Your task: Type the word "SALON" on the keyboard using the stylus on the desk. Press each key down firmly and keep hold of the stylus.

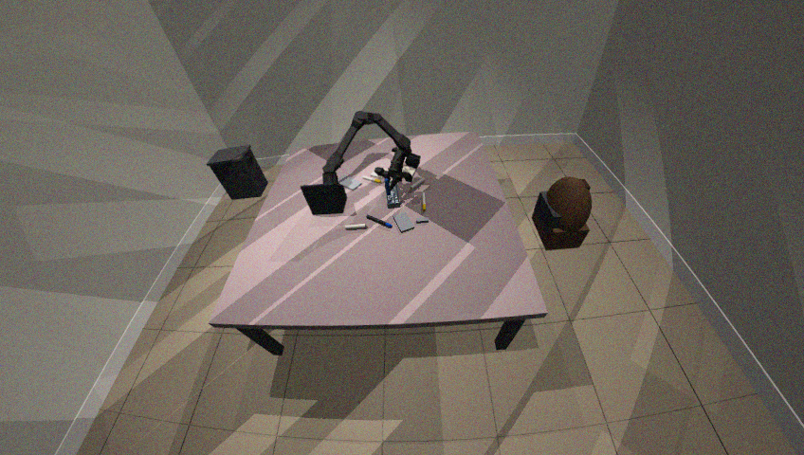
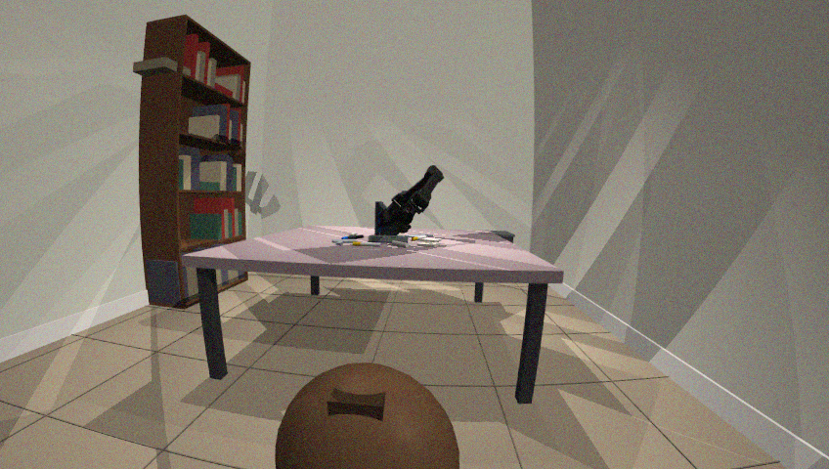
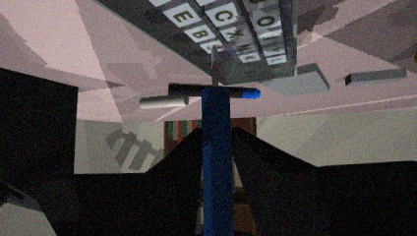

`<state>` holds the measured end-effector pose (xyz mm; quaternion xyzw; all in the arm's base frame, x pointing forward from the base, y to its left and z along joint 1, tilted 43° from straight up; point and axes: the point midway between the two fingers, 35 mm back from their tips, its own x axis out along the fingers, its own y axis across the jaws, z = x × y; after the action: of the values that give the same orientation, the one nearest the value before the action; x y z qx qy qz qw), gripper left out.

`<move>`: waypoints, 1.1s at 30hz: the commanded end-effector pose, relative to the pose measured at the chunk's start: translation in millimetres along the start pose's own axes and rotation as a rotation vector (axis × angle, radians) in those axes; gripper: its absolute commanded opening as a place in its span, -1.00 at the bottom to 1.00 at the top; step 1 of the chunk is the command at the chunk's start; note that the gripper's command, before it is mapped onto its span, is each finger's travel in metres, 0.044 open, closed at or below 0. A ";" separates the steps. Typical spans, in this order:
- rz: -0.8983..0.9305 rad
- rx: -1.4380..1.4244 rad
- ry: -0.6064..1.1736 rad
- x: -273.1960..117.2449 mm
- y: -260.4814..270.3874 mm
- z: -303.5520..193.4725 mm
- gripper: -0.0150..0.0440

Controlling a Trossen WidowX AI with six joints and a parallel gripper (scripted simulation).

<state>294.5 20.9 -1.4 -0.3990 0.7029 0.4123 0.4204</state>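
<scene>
My gripper (image 1: 389, 177) (image 3: 216, 134) is shut on the blue stylus (image 1: 387, 185) (image 3: 216, 162). The stylus points down at the keyboard (image 1: 392, 198) (image 3: 256, 74), which has pale letter keys on a dark body. In the wrist view the thin grey stylus tip (image 3: 214, 61) lies over the key beside B, at the row's end near the keyboard's edge. That key's letter looks like S and is partly hidden by the tip. I cannot tell whether the tip touches the key or presses it down. O, C, X, N and E keys also show.
A black marker with a blue end (image 1: 378, 221) (image 3: 189, 89), a white marker (image 1: 355, 227) (image 3: 162, 102), a grey block (image 1: 403, 221) (image 3: 297, 83) and a small dark block (image 1: 422, 221) (image 3: 379, 78) lie past the keyboard. A yellow-ended marker (image 1: 423, 201) lies beside it. A black panel (image 1: 324, 199) stands by the arm base.
</scene>
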 end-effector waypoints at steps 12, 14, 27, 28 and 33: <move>0.001 0.005 -0.004 1.5 0.2 2.5 -0.22; 0.001 0.005 -0.004 1.5 0.2 2.5 -0.22; 0.001 0.005 -0.002 -16.7 0.2 -29.4 -0.22; 0.001 0.005 -0.002 -16.7 0.2 -29.4 -0.22; 0.004 0.010 -0.006 -14.7 0.7 -27.3 -0.23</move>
<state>291.6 -0.7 20.9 -0.3943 0.7044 0.4107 0.4239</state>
